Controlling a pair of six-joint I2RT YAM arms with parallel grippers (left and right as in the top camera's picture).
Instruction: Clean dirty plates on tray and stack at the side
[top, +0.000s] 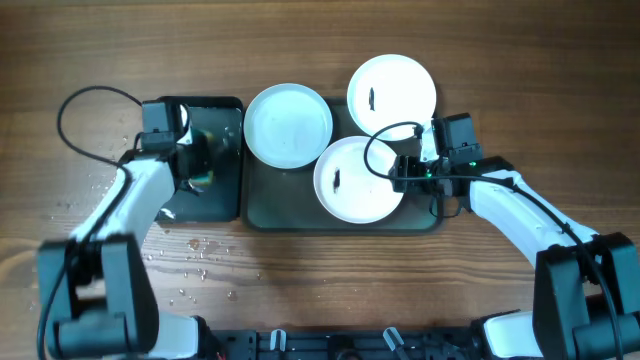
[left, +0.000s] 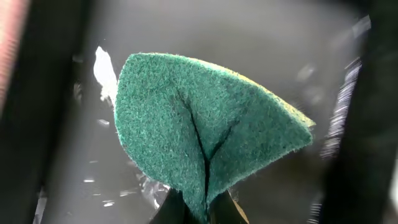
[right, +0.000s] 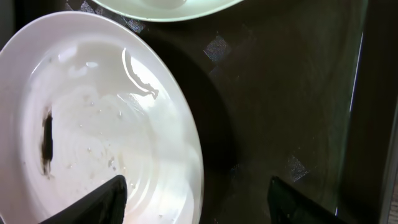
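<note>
Three white plates lie on the dark tray (top: 290, 205). The left plate (top: 288, 125) shows no smear. The back right plate (top: 392, 92) and the front plate (top: 358, 180) each have a small dark smear. My right gripper (top: 405, 172) is open, and its fingers (right: 199, 205) straddle the right rim of the front plate (right: 93, 112), one finger over the plate and one over the tray (right: 280, 93). My left gripper (top: 200, 160) is shut on a folded green sponge (left: 199, 124), pinched at its fingertips (left: 202, 208) above the smaller black tray.
The smaller black tray (top: 215, 195) stands left of the big tray and looks wet (left: 74, 155). Water drops spot the wood table (top: 195, 250) in front of it. The back right plate's edge shows in the right wrist view (right: 161, 7).
</note>
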